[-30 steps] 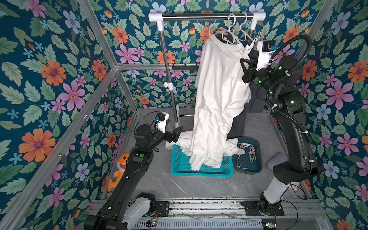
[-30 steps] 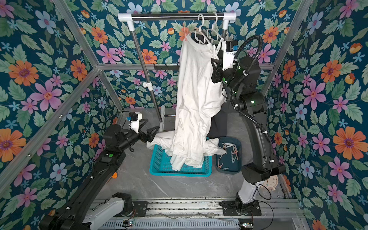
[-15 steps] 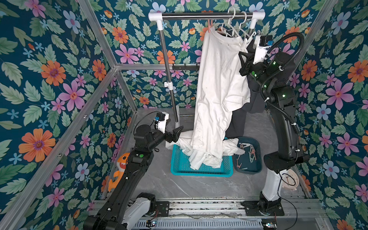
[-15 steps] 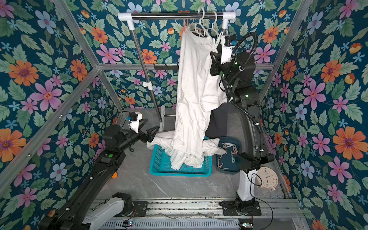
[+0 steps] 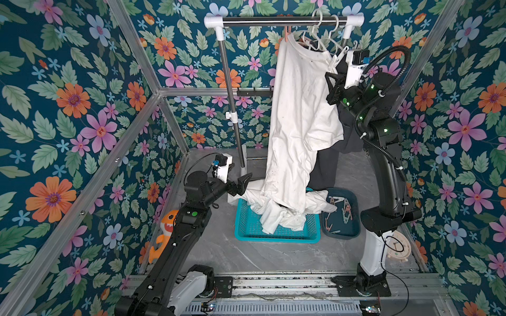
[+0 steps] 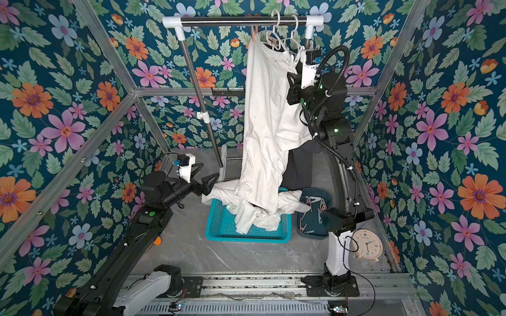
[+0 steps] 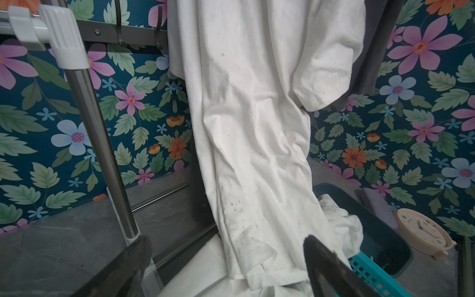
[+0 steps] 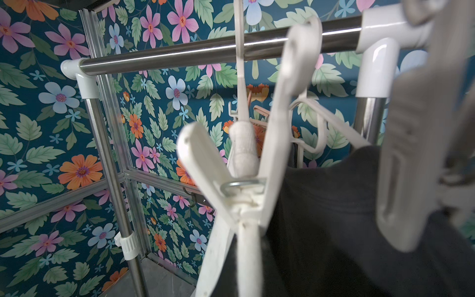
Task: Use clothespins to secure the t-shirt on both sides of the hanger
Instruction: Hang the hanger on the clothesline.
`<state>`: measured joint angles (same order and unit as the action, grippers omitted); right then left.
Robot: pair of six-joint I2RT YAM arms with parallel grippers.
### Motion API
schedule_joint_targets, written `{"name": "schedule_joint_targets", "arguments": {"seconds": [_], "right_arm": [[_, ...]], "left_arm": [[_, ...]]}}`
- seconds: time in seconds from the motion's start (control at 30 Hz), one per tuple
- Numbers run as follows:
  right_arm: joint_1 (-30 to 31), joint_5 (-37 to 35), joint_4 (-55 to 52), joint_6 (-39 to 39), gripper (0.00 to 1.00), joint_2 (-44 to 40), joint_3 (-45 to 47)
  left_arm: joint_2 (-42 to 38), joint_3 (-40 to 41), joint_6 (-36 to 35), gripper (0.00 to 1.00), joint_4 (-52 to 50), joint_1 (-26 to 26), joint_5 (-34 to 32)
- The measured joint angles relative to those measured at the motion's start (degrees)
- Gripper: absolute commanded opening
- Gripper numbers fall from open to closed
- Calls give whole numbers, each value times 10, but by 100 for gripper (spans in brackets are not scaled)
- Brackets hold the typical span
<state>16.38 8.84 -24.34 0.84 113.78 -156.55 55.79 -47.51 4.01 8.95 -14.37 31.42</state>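
Up near the rail (image 5: 273,23), the right hand (image 5: 332,78) at 1 o'clock pinches a white clothespin (image 8: 239,195), prongs astride a shoulder fold of the t-shirt (image 8: 243,149). Left hand (image 6: 206,173) gapes wide at the basket's (image 5: 276,239) 10 o'clock corner. Spare clothespins (image 5: 341,205) lie in the tray (image 5: 342,235) at 4 o'clock.

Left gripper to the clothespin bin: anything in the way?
Yes. The hanging white t-shirt and the white laundry heaped in the teal basket lie between the open left gripper and the clothespins in the dark bin. A straight reach would probably run into the cloth.
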Motion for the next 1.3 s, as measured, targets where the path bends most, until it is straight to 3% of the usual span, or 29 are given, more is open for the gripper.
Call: {"name": "schedule_joint_targets", "arguments": {"seconds": [0.27, 0.73, 1.1, 1.2, 1.3], "right_arm": [[0, 1, 4, -11, 0, 32, -24], [13, -9, 3, -2, 0, -36, 96], [18, 27, 18, 26, 73, -82, 162], [18, 38, 13, 26, 84, -123, 217], [20, 44, 22, 27, 92, -203, 333]], "left_arm": [[0, 0, -2, 94, 0, 0, 0], [7, -8, -1, 94, 0, -1, 1], [14, 5, 11, 94, 8, -7, 1], [19, 8, 18, 93, 17, -15, 0], [32, 5, 20, 91, 17, -23, -7]]}}
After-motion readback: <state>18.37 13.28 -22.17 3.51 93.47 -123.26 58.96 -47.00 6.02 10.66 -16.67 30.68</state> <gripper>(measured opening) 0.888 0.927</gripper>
